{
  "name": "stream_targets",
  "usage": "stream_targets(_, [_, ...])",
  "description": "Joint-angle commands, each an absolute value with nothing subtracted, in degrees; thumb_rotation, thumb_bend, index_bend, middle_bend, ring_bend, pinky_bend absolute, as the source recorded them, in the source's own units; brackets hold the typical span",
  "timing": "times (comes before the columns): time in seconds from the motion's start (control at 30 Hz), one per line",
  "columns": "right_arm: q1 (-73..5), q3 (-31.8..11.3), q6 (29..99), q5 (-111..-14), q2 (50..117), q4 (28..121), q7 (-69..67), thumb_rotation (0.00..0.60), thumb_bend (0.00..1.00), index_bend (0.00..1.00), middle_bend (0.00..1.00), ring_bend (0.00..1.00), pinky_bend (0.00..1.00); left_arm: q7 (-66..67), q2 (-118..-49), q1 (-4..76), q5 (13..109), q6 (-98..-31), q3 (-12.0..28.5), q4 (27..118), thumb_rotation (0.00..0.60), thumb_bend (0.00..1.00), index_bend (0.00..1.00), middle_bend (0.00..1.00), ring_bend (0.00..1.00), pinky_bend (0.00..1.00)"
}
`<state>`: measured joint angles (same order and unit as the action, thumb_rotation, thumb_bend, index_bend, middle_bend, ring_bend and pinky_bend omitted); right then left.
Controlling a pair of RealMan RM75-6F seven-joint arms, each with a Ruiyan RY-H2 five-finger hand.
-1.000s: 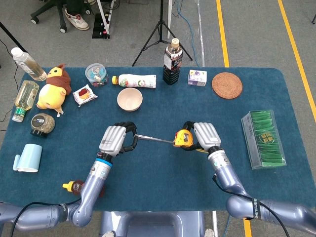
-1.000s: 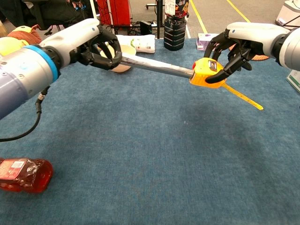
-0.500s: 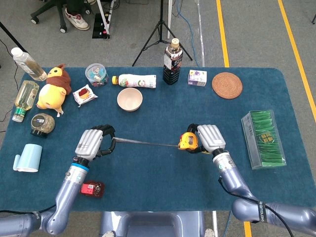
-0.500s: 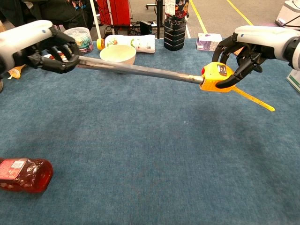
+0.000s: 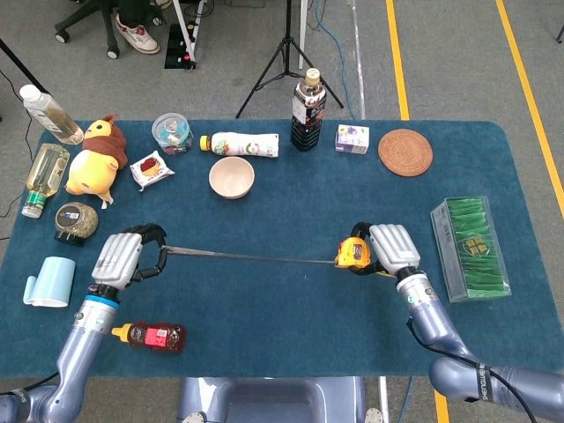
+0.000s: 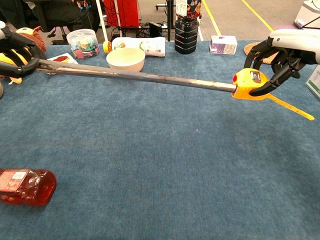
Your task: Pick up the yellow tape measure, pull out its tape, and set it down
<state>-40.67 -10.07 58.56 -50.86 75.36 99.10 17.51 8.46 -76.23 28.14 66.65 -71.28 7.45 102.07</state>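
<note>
Below the cream bowl (image 5: 232,177): right hand (image 5: 393,249) grips yellow tape measure (image 5: 354,254); left hand (image 5: 126,258) pinches its tape (image 5: 251,257) end, stretched taut.

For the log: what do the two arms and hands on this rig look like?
Both arms are glossy silver-grey tubes with a blue band at the left wrist. The left hand and right hand have pale grey plated backs and black fingers. A black cable trails beside each arm near the bottom of the head view.

A blue cloth-covered table (image 5: 291,300) carries everything. Around the cream bowl (image 5: 232,177): a white bottle (image 5: 240,144) just behind it, a plush chick (image 5: 95,159) far left, a round woven coaster (image 5: 405,152) far right. A small red bottle (image 5: 152,336) lies well in front of the bowl.
</note>
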Motion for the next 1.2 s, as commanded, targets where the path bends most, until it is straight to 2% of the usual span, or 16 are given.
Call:
stream_targets(0.03, [-40.4, -9.9, 58.4, -51.2, 75.0, 98.8, 17.4, 0.523, 0.32, 0.67, 0.65, 0.74, 0.76, 7.2, -74.7, 27.0, 67.6, -71.4, 6.8, 101.8, 0.526, 0.51, 0.61, 0.36, 0.32, 0.33])
stream_targets(0.3, [-39.7, -9.7, 58.0, -51.4, 74.2, 98.3, 16.6, 0.523, 0.32, 0.67, 0.65, 0.74, 0.76, 5.3, -72.0, 24.7, 68.9, -71.5, 5.4, 101.7, 0.533, 0.51, 0.61, 0.36, 0.32, 0.33])
stream_targets(0.6, [-39.3, -9.9, 58.1, -51.9, 73.8, 98.8, 16.5, 0.523, 0.32, 0.67, 0.65, 0.75, 0.76, 4.7, -71.4, 23.9, 69.8, -71.5, 5.7, 102.1, 0.536, 0.51, 0.61, 0.36, 0.32, 0.33])
stream_targets(0.97, [-38.9, -10.2, 58.7, -51.8, 73.5, 99.6, 16.7, 0.524, 0.32, 0.67, 0.65, 0.75, 0.76, 7.7, -75.2, 27.0, 69.2, -68.3, 7.8, 102.6, 0.534, 0.50, 0.61, 0.36, 0.32, 0.33])
stream_targets(1.2, [-39.2, -10.6, 58.7, -51.2, 74.2, 99.8, 17.3, 0.523, 0.32, 0.67, 0.65, 0.75, 0.76, 12.1, -80.4, 31.8, 67.5, -65.2, 10.7, 102.1, 0.533, 0.50, 0.61, 0.36, 0.32, 0.33])
